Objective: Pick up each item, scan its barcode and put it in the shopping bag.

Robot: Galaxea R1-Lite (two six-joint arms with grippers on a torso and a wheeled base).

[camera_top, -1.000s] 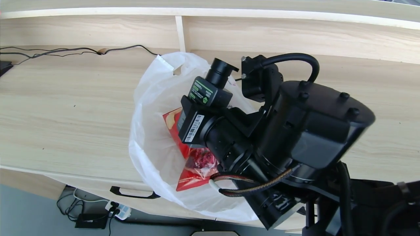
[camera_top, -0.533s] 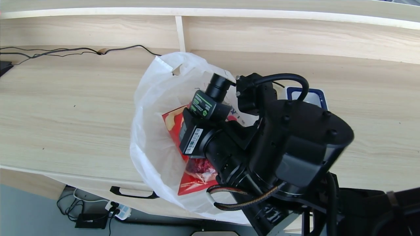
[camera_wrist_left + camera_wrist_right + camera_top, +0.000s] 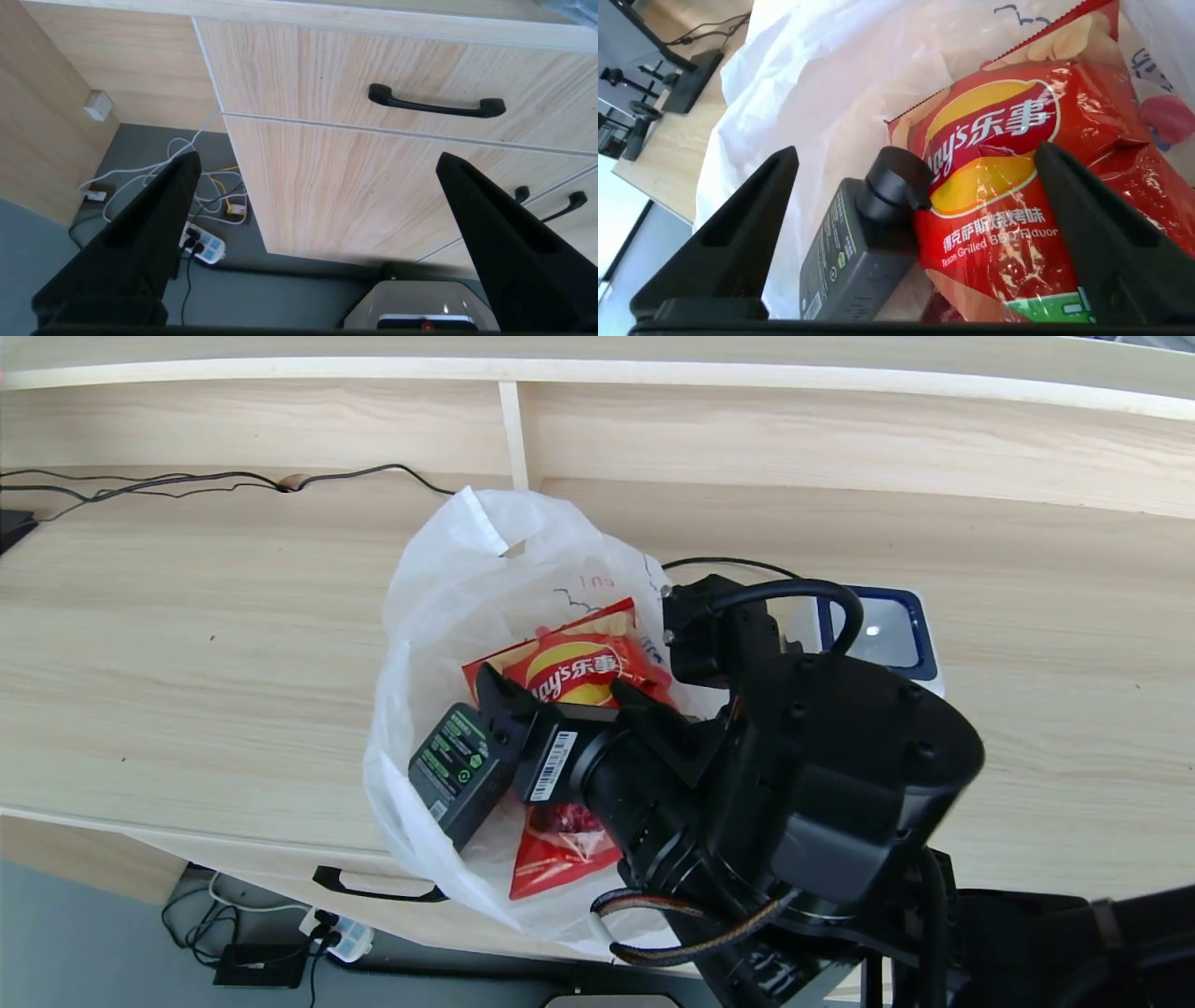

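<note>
The right gripper (image 3: 556,679) hangs in the mouth of the white shopping bag (image 3: 439,616). Its fingers are spread wide and hold nothing. Between them and below lies the dark capped pack with the green label (image 3: 453,770), tilted against the bag's near wall and touching the red crisp packet (image 3: 999,159) beside it. So this item looks delivered, and the step in hand is, I'd say, getting the arm out cleanly.

The thin plastic stands close around the fingers, and the bag sags over the near edge of the tabletop (image 3: 187,616). The safest way out is therefore straight up, fingers kept apart, with no sideways sweep until they are above the bag's handles. A snagged wall could drag the whole bag forward.

The blue-framed scanner (image 3: 887,635) sits just beyond the arm, so any swing that way needs height first. The left gripper (image 3: 318,159) hangs below the tabletop before the drawer fronts, fingers likewise apart and holding nothing.
</note>
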